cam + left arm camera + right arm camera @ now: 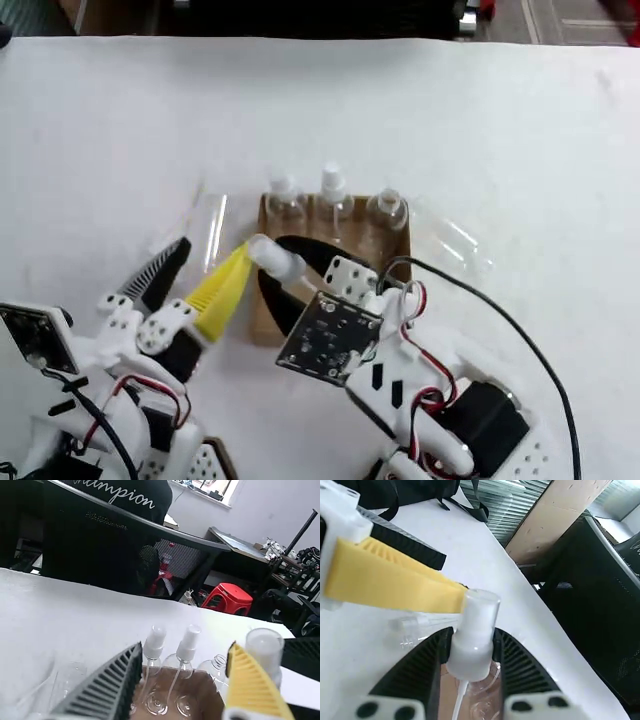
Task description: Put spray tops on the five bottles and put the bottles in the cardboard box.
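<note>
Left wrist view: white table [75,615] bears cardboard box [205,700]; chair [100,545] behind.

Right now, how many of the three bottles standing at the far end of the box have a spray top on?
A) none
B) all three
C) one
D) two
D: in the box, the left bottle and the middle bottle carry white tops, while the right bottle shows a bare neck.
</note>
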Robot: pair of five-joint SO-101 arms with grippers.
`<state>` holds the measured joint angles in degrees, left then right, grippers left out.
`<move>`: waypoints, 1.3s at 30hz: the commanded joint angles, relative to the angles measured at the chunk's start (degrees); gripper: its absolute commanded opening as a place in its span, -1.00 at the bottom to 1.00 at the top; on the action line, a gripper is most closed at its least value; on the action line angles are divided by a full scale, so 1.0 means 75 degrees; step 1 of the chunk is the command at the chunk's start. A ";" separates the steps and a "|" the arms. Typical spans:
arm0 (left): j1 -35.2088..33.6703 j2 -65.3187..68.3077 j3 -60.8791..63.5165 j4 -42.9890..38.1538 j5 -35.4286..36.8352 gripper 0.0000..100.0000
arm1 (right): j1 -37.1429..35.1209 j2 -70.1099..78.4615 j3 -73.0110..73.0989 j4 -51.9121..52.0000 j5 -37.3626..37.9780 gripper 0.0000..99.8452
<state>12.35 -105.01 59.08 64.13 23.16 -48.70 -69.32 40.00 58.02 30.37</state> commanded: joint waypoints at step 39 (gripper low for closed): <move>-0.2573 0.0018 0.2004 -0.2696 -0.0610 -0.49 | 0.4284 0.6125 -0.8217 0.4484 0.0117 -0.97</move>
<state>-3.30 -105.01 67.96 55.08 18.59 -20.13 -31.34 -13.01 87.74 30.55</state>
